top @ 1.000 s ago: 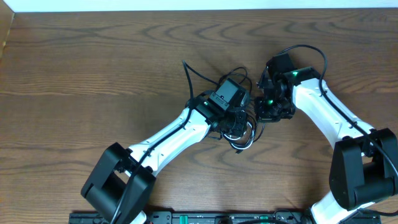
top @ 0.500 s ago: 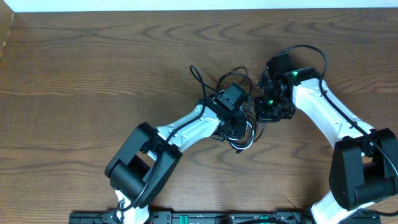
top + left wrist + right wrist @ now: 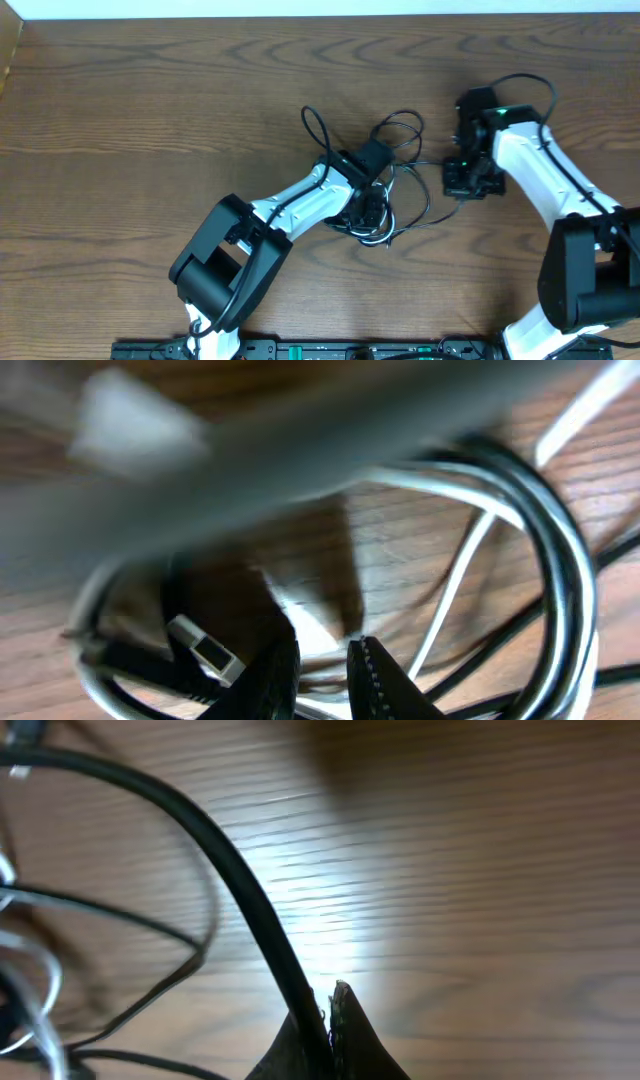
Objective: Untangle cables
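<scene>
**Right arm draws the black cable out sideways**

Since a second ago the right hand (image 3: 466, 182) has swung away to the right, off the knot. It is clamped shut on the black cable (image 3: 230, 870), which is pinched at the fingertips.

That cable now runs roughly left to right across the worktop (image 3: 150, 120), sagging in a loose curve back to the coil. The coil sits left of the right hand and directly under the left hand (image 3: 325, 660), so the left arm is much the nearer to it.

The left hand's fingers stand a narrow gap apart over the white cable (image 3: 452, 595); blur hides whether they grip it.

Count: two cables, one white and one black, and two hands. Both cables are looped together at the coil.
</scene>
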